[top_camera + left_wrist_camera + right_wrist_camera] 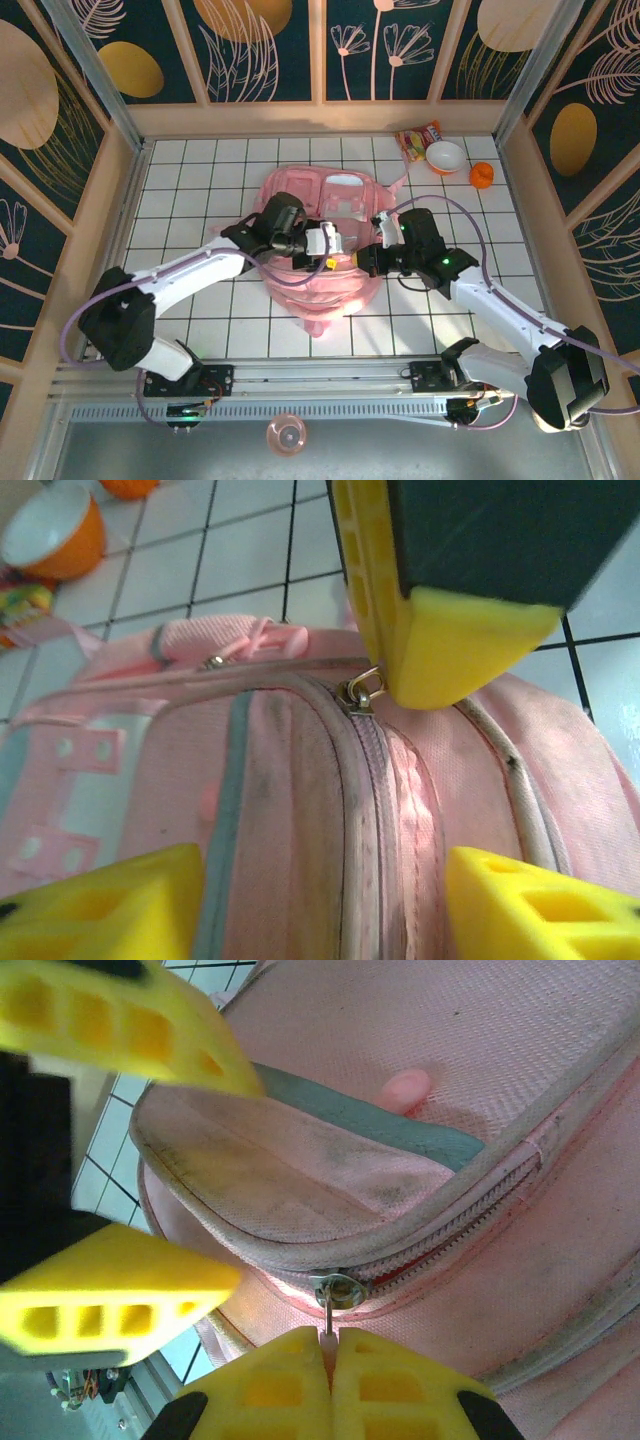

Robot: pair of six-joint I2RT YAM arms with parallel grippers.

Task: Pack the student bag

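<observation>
Right gripper (330,1352): pads pressed flat together, pinching the thin metal zip pull (327,1322). The slider (338,1290) sits right at the fingertips, and the zip track (470,1210) runs off up and to the right of them. Left gripper (320,910): fingers (100,910) stand apart with nothing clamped. The student bag (300,810) bulges up between them; can't tell if either pad touches the fabric. From the left wrist, one right finger (450,640) comes down just ahead of the left pair, its tip against the slider. From the right wrist, the left fingers sit just left of the closed pair, one above and one below the grubby pocket lip (290,1175), which has grey-green trim (400,1130) along its far edge. From above, the two grippers meet nose to nose. The bag lies flat beneath them on the white tiled table (180,190) and spreads out on all sides of the fingertips, with its strap side away from the arm bases. Well beyond the fingers, towards the far right corner, are an orange-and-white bowl (445,155), a snack packet (417,138) touching it, and a small orange item (482,175) just beside them. Behind the arm bases there is a pink round thing (287,436) off the tiles.
</observation>
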